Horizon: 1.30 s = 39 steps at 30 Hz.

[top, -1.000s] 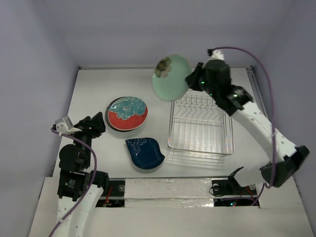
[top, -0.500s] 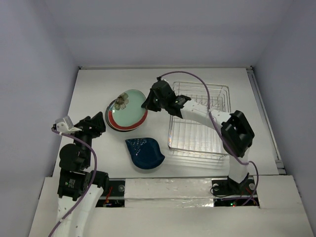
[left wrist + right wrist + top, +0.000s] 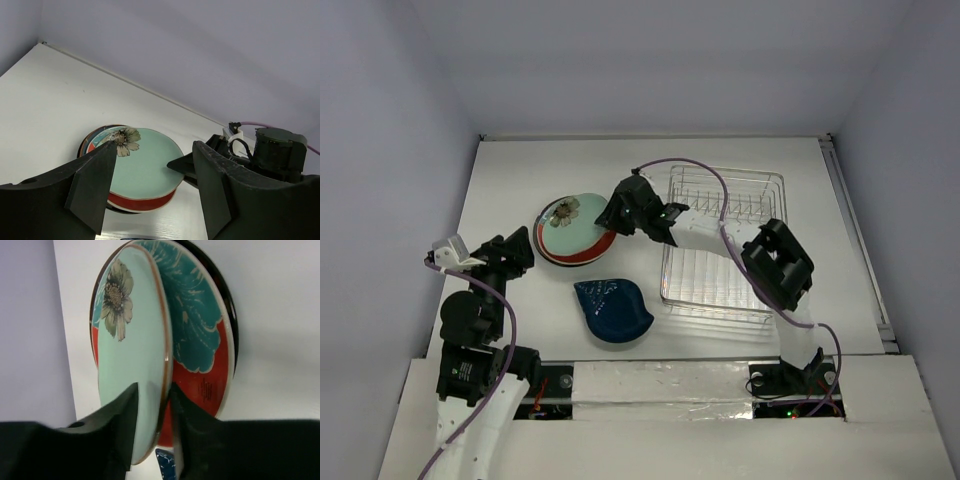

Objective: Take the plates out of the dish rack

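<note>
A mint green plate with a flower print lies slightly tilted on the red plate with a teal flower, which tops a dark-rimmed stack left of the dish rack. My right gripper straddles the mint plate's near rim. Its jaws stand a little apart, open around the rim over the red plate. A navy leaf-shaped dish lies on the table in front of the stack. No plates show in the rack. My left gripper stands open and empty at the left, facing the stack.
The right arm reaches from its base across the rack's left part to the stack. The back wall runs along the table's far edge and a side wall along its left. Both arm bases sit at the near edge.
The right arm carried the mint plate from above the rack's far left corner down onto the red plate. Its jaws have loosened around the rim. The left arm has not moved.
</note>
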Tool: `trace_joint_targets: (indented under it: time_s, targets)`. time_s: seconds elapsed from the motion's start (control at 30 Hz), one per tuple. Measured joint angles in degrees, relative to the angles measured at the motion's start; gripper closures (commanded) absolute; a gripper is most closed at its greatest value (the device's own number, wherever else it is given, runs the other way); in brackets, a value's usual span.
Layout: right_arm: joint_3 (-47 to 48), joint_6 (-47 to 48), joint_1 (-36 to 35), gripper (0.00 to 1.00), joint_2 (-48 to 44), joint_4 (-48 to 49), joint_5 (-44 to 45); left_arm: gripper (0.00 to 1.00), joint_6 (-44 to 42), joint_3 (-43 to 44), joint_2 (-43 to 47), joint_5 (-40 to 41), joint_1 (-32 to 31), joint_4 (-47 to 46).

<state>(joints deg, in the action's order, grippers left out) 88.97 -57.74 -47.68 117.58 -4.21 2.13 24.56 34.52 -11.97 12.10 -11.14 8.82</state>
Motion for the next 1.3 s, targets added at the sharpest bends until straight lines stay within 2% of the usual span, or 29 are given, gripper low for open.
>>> trace_joint_targets:
  time_s: [0.03,0.1,0.13,0.23,0.3,0.47,0.67,0.7,0.8,0.87,0.9,0.93,1.1,1.13,1.2,1.23,1.3]
  targets:
    - [0.0,-0.2,-0.1,0.45,0.0,0.1,0.0,0.41,0.0,0.0,0.0,0.0,0.0,0.0]
    - [0.0,-0.2,-0.3,0.3,0.0,0.4,0.0,0.41,0.0,0.0,0.0,0.0,0.0,0.0]
    - [0.0,0.0,-0.5,0.18,0.0,0.4,0.0,0.39,0.0,0.0,0.0,0.0,0.0,0.0]
    - [0.0,1.2,-1.2,0.05,0.0,-0.7,1.1,0.36,0.0,0.0,-0.1,0.0,0.0,0.0]
    - [0.2,2.2,-1.9,0.01,0.0,-1.9,2.2,0.33,0.0,0.0,-0.2,0.0,0.0,0.0]
    - [0.9,5.9,-4.4,0.0,-1.5,-6.1,7.0,0.21,0.0,0.0,-0.3,0.0,0.0,0.0]
    - [0.7,10.1,-7.0,0.01,-9.5,-11.6,13.2,0.07,0.1,0.0,-0.3,0.0,0.0,0.0]
    - [0.4,10.9,-7.6,0.02,-12.0,-11.9,14.2,0.06,0.1,0.0,-0.3,0.0,0.0,0.0]
    - [-1.1,13.4,-8.7,0.17,-20.5,-12.2,16.8,0.02,0.1,0.0,-0.5,0.0,0.0,0.0]
    - [-3.5,15.5,-9.5,0.48,-27.4,-11.9,18.5,0.01,0.1,0.0,-0.7,0.0,0.0,0.0]
    - [-5.2,16.5,-10.0,0.69,-31.2,-11.7,19.3,0.01,0.1,0.0,-0.7,0.0,0.0,0.0]
    - [-7.5,17.5,-10.6,0.98,-35.4,-11.3,20.1,0.01,0.1,0.0,-0.7,0.0,0.2,0.0]
    - [-21.4,20.5,-11.9,1.0,-59.2,-10.8,24.5,0.01,0.0,0.0,-0.4,0.0,1.6,0.4]
    - [-23.9,20.6,-11.9,0.94,-63.8,-11.5,25.6,0.01,0.0,0.0,-0.2,0.0,1.8,0.5]
    - [-28.2,20.4,-11.9,0.74,-73.5,-13.5,28.2,0.01,0.0,0.0,0.0,0.0,2.1,0.4]
    - [-29.4,20.5,-11.9,0.54,-76.4,-14.3,29.2,0.01,0.0,0.0,0.0,0.0,2.3,0.5]
    - [-31.8,20.0,-11.9,0.38,-84.6,-16.6,32.0,0.01,0.0,0.0,-0.2,0.0,2.3,0.5]
